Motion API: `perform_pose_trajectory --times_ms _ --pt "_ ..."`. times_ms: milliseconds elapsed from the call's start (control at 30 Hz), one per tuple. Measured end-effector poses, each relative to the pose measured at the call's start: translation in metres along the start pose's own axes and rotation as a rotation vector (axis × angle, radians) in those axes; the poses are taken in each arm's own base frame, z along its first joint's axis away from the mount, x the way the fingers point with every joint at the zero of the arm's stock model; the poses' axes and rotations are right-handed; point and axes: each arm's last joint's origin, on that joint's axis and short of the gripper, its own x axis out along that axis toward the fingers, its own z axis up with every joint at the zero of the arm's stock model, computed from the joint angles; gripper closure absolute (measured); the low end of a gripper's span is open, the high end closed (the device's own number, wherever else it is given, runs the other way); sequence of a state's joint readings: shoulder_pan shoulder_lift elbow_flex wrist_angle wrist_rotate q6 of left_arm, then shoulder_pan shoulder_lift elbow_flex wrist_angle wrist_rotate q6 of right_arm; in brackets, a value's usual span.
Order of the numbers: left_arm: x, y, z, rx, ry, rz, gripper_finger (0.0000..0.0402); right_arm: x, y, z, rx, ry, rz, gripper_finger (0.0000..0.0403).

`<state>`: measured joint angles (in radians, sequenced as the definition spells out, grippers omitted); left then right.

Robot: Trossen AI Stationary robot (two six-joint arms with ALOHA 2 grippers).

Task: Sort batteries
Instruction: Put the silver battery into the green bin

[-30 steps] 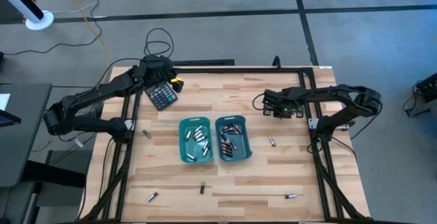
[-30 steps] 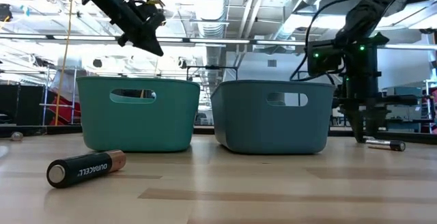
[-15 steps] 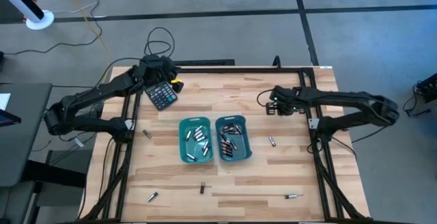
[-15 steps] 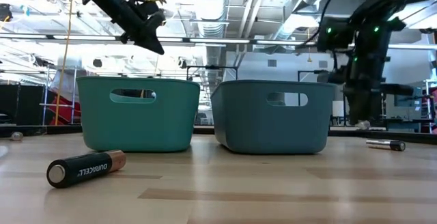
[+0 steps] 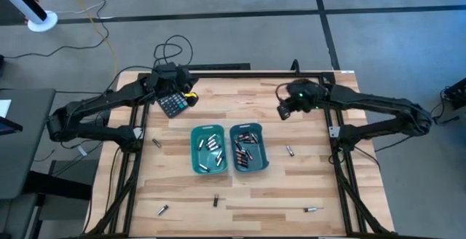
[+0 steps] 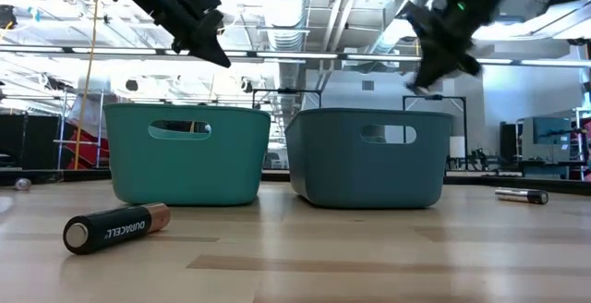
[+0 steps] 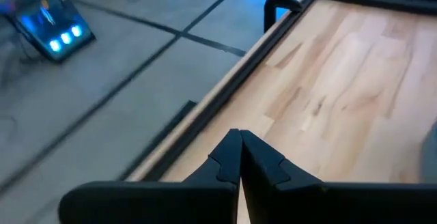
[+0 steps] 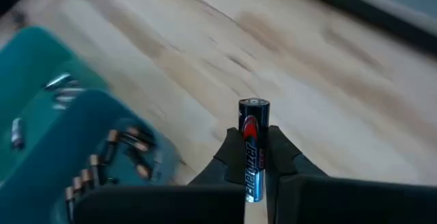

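Pinching upright battery (image 8: pixel 253 145), right tool (image 8: pixel 254 157) (left closed empty)

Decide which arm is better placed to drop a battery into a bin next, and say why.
The right. Its tool already grips a battery above the table, near the bins. The left tool is shut on nothing, at the table's far edge by the calculator.
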<state>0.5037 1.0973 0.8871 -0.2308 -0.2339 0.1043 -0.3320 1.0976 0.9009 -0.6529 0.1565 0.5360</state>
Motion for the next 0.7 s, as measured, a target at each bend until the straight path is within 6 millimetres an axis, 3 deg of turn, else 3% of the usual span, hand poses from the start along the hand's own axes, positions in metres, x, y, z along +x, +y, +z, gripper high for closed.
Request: perform_pose_trajectory --times_ms 167,333,500,700 --pt "-0.003 -0.007 -0.003 -0.117 0.033 -0.031 0.0401 -0.001 0.048 0.042 -0.253 -0.049 0.078 0.0389" --pt "-0.020 -0.014 -0.004 -0.186 0.048 -0.073 0.0401 0.023 0.113 0.066 -0.496 -0.022 0.206 0.0389" --pt "-0.044 -0.017 -0.005 -0.197 0.047 -0.114 0.0401 0.065 0.169 0.055 -0.689 0.099 0.291 0.0389" --pt "-0.075 -0.015 -0.009 -0.218 0.044 -0.152 0.0401 0.126 0.210 0.029 -0.752 0.259 0.312 0.0389"
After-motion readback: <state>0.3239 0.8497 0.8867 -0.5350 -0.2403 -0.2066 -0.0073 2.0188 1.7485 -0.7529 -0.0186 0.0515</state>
